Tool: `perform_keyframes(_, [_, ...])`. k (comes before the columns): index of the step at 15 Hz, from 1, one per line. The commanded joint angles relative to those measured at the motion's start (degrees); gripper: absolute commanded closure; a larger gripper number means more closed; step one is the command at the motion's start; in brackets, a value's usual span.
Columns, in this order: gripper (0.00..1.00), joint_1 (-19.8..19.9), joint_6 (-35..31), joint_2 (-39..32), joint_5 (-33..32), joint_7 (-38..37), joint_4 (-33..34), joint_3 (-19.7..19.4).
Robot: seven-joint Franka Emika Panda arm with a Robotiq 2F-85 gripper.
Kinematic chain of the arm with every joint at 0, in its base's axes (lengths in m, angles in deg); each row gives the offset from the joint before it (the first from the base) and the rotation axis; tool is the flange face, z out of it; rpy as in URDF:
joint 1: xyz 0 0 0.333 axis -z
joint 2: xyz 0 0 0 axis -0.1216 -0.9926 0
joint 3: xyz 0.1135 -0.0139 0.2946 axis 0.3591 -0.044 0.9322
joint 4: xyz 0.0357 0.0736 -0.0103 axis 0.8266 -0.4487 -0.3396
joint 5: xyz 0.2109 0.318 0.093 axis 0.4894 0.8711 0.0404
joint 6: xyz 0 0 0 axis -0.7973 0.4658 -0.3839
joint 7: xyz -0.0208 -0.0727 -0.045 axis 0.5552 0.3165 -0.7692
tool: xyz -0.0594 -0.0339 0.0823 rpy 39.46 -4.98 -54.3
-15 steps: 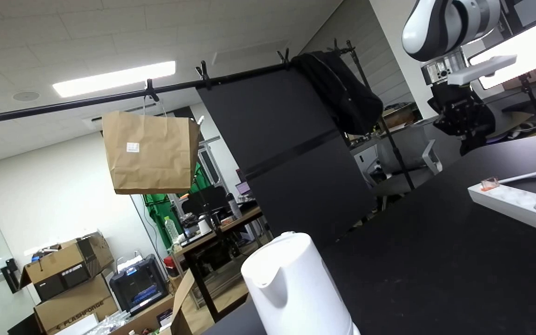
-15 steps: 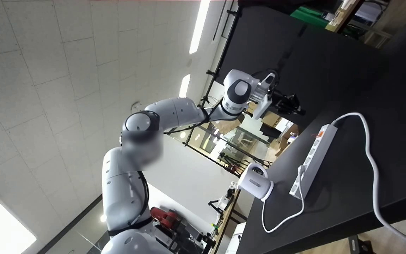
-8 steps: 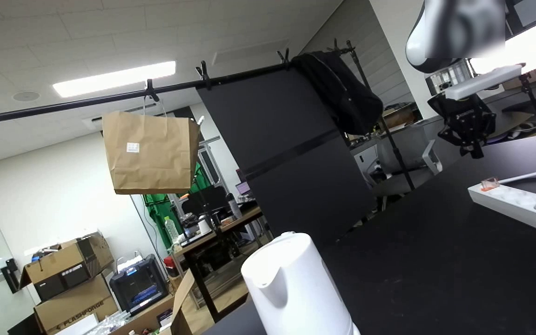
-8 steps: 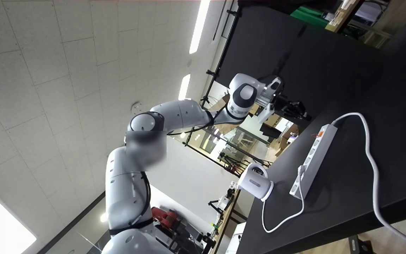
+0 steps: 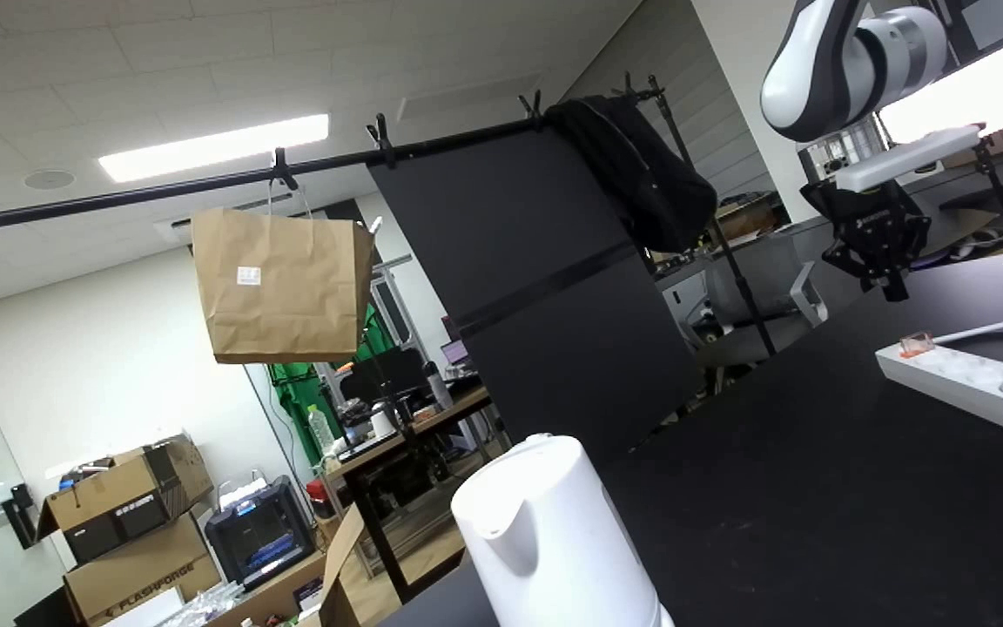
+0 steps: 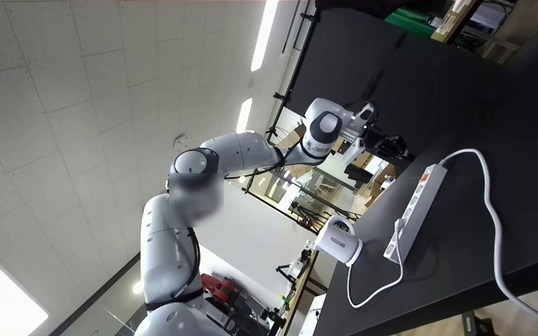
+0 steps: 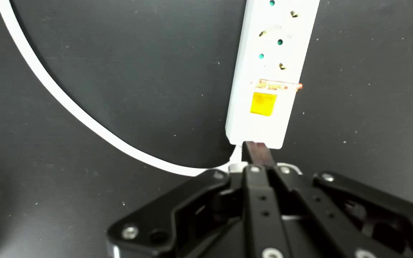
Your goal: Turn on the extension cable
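The counter (image 6: 456,228) is black and flat, its surface lightly speckled in the wrist view. A white extension cable (image 6: 416,211) lies on it, outlet side up. Its thick cord (image 6: 487,191) curves across the surface and over the edge. A white kettle (image 6: 336,242) stands upright nearby, its thinner lead (image 6: 355,306) bent along the counter.

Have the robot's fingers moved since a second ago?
Yes: in an exterior view, the fingers have moved down toward the power strip, which has stayed put.

Clear air between gripper (image 5: 887,289) and strip (image 5: 972,394) in both exterior views; in the wrist view, a flap (image 7: 281,85) juts up beside the switch (image 7: 263,104), cord (image 7: 95,126) curving left, open table (image 7: 371,143) right!
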Motion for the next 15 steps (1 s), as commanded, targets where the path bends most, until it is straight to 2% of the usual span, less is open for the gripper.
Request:
perform_keyframes(1, [0.99,0.0,0.2,-0.1,0.1,0.1,0.2,-0.1])
perform_keyframes(15, [1.00,0.0,-1.0,-0.3,1.3,0.4,-2.1,0.9])
